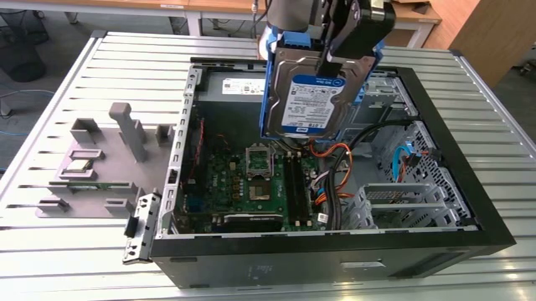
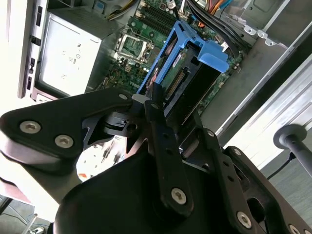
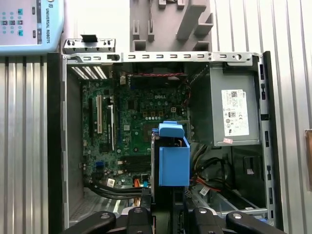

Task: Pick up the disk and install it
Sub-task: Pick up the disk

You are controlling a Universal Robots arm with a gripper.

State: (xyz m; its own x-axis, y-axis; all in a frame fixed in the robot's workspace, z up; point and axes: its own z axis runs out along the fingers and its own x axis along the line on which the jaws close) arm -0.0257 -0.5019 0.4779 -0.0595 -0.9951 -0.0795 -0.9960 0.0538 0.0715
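The disk (image 1: pixel 312 94), a silver-black hard drive with a blue-and-white label in a blue plastic carrier frame, hangs upright above the middle of the open computer case (image 1: pixel 469 207). My gripper (image 1: pixel 345 63) is shut on the disk's upper part, its black fingers (image 1: pixel 358 34) pressed on either face. In both wrist views the disk's blue frame (image 3: pixel 173 158) juts out from between the black fingers (image 2: pixel 161 131), with the motherboard (image 3: pixel 131 126) below it. The disk (image 2: pixel 187 80) touches nothing in the case.
The grey power supply box (image 3: pixel 234 112) with a white label sits at the case's far end. A metal drive cage (image 1: pixel 393 200) and orange and black cables (image 1: pixel 335 169) lie at the exterior view's right. A grey fixture (image 1: pixel 100 163) stands on the slatted table (image 1: pixel 50 251) beside the case.
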